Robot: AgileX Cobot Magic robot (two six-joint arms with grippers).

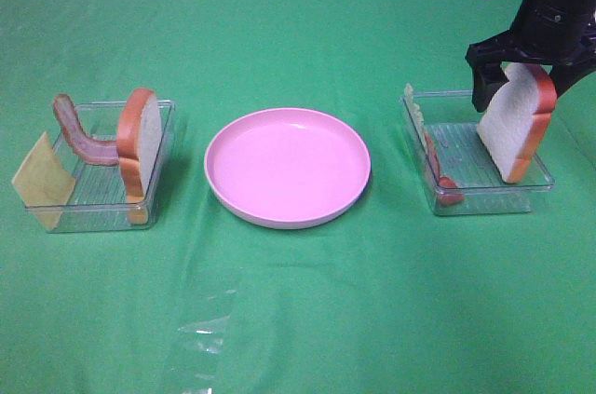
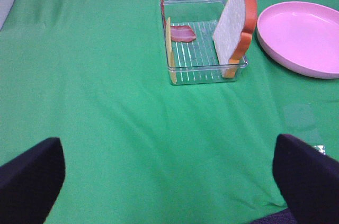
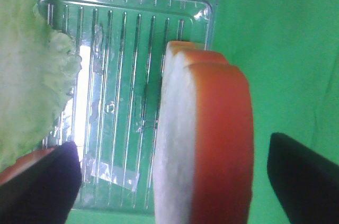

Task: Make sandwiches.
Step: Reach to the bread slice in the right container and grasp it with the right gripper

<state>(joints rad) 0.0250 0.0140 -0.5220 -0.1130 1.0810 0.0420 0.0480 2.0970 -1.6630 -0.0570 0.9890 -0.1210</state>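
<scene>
Over by the right edge of the green cloth surface, the right fingers hang spread wide, one on each side of an upright bread slice. Cloth shows in the gap on one side and ribbed plastic on the other, so neither finger touches the slice. It stands on its edge, tipped a little, at the end of a clear plastic tray closest to that right edge. Its face is matte white and finely grainy, and its crust is a smooth orange-brown band with a rounded top. At the tray's opposite end a pale, crinkled lettuce leaf stands against the wall, with a reddish-brown bacon strip just beside it. The tray floor is ridged and glossy.

In the middle of the surface sits a round pink plate, shallow and smooth.

Near the left edge a second tray, also clear and ribbed, holds a second bread slice on edge. With it are a wavy bacon piece and a flat yellow cheese square leaning at the outer end. The left fingers are spread wide over bare cloth, well apart from that tray, with nothing between them.
</scene>
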